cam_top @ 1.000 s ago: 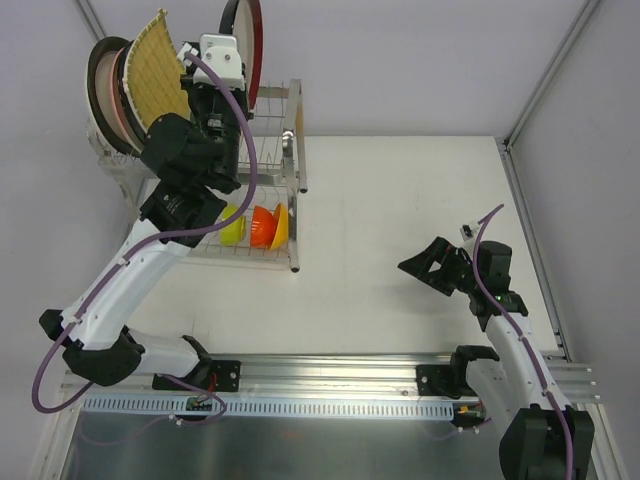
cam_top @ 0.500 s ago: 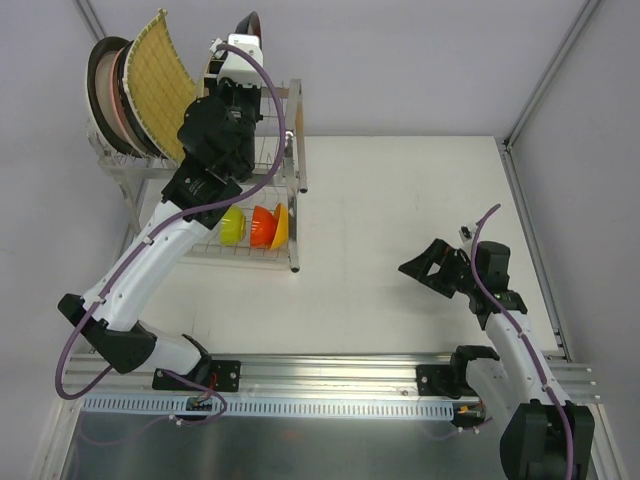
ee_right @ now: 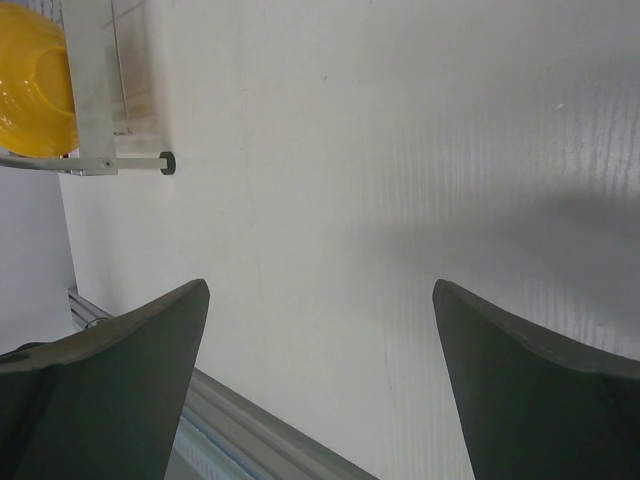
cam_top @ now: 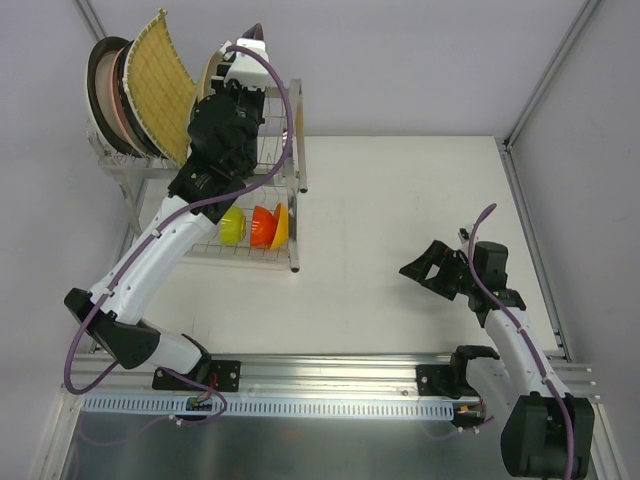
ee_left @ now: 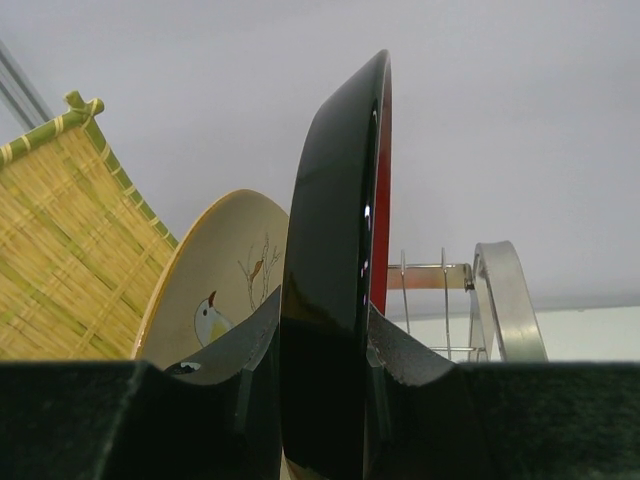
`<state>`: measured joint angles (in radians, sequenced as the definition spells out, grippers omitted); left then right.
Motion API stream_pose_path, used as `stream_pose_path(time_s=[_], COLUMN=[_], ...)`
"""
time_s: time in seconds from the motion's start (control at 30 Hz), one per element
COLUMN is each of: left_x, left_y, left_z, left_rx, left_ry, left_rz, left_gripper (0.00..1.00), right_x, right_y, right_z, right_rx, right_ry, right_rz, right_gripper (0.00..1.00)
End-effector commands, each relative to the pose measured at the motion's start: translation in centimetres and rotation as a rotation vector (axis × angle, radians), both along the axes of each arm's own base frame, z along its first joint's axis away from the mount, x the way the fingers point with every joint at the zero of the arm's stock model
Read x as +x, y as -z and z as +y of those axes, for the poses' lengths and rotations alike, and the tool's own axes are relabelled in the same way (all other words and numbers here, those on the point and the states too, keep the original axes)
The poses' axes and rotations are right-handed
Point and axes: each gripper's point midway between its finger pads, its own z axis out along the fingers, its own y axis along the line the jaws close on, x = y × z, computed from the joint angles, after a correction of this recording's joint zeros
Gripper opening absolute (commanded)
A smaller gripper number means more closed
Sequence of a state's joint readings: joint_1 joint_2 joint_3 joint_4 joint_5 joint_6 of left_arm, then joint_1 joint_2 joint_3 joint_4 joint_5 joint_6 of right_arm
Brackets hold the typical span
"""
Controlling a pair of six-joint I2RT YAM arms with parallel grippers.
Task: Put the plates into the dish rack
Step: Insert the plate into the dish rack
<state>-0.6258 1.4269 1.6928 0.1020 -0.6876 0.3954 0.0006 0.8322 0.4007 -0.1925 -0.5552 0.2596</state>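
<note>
Jaws of the left gripper (ee_left: 325, 340) pinch the red-rimmed plate (ee_left: 335, 200), which stands upright and edge-on between them at the top tier of the dish rack (ee_left: 505, 290). The rack's tubular frame rises close on the right. Just left of the held plate leans a beige plate (ee_left: 215, 290) with a bird on it, then the yellow woven square (ee_left: 60, 260). Whether the held rim sits between prongs is hidden. The right gripper (ee_right: 320, 290) hovers over the bare table (ee_right: 330, 150), jaws spread wide, well apart from the rack.

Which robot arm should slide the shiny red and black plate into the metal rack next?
Left. The left gripper clamps the glossy black-backed, red-faced round plate at the silver wire dish rack. The right gripper hangs open and empty, far across the table.
</note>
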Motion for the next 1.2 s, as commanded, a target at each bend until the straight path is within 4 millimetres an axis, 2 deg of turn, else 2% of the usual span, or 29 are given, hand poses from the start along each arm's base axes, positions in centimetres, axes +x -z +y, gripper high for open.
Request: stream_pose_path(time_s=[0.0,0.43,0.57,1.03,1.17], left_x=[-1.5,-1.3,-1.7,-2.8,-3.1], left_y=[-5.2,-3.3,-3.1,-0.6,-0.7], left_z=[1.2,1.5,1.7,1.9,2.2], left_rx=[-0.119,-0.121,-0.128,-0.173,-0.193], left_ry=[0.037,0.067,0.074,0.099,0.094], left_rz=[-0.174,-0.133,-0.13,-0.085,-0.084], left_gripper=[0.0,0.0,0.0,0.01,0.03], right_x=[0.7,0.7,0.7,0.7,0.7], right_y=[-0.9,-0.7,-0.6,-0.4,-0.3], right_z=[-0.3,-0.3,-0.4,-0.4,-0.4], right_rx=[-0.023,-0.028,-0.03,-0.03,-0.031], right_ry=[-0.004,-0.002,-0.002,0.0,-0.001], right_rz=[-0.031,-0.022,-0.018,-0.005,-0.003], right_gripper=[0.99,0.99,1.0,1.0,0.99])
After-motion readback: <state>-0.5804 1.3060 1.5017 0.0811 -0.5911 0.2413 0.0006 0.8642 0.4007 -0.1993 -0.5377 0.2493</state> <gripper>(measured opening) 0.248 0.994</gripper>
